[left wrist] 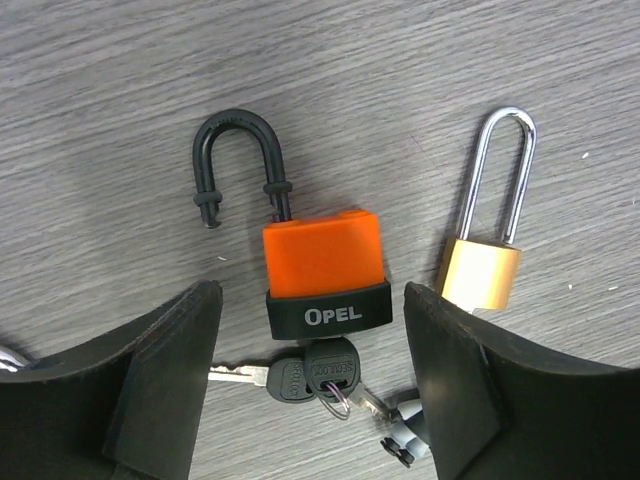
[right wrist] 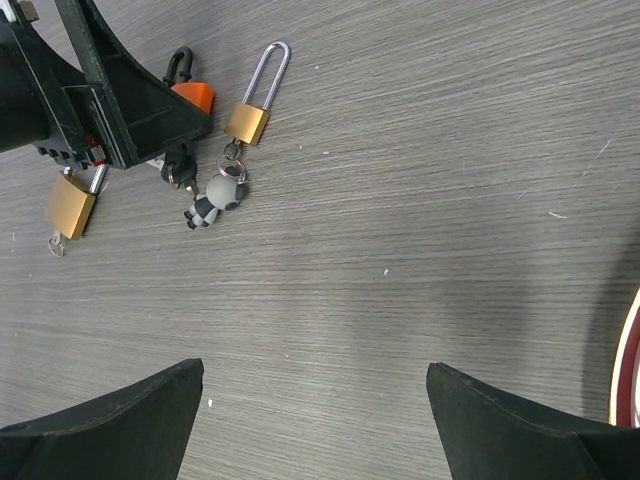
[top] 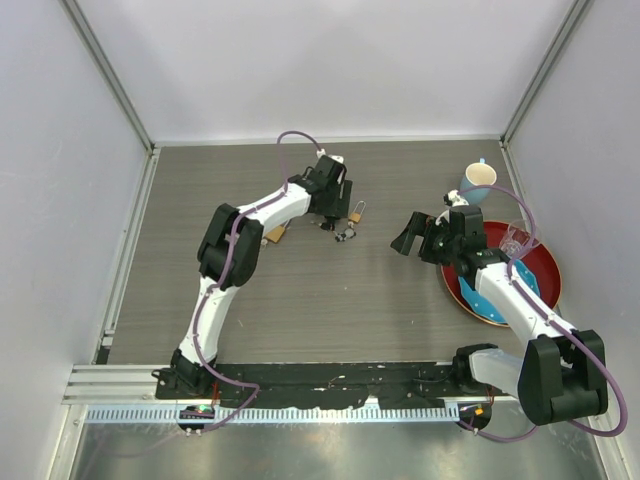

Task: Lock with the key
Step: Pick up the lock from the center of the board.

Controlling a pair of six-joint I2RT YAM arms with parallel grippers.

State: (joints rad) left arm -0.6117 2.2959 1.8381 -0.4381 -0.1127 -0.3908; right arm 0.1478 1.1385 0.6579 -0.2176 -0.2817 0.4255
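Observation:
An orange padlock (left wrist: 322, 252) with a black base marked OPEL lies on the table, its black shackle (left wrist: 237, 160) swung open. A black-headed key (left wrist: 331, 368) sits in its keyhole, with a second key (left wrist: 262, 377) on the same ring. My left gripper (left wrist: 312, 320) is open, its fingers standing either side of the lock's base and keys without touching them. A brass padlock (left wrist: 480, 272) with a long silver shackle lies just right of it, also seen in the right wrist view (right wrist: 248, 120). My right gripper (right wrist: 315, 385) is open and empty over bare table, right of the locks.
A small panda keychain (right wrist: 215, 198) lies by the locks. Another brass padlock (right wrist: 70, 205) lies left of my left gripper. A red plate (top: 545, 262) holding a blue item and a clear cup, and a light blue mug (top: 478, 180), stand at the right.

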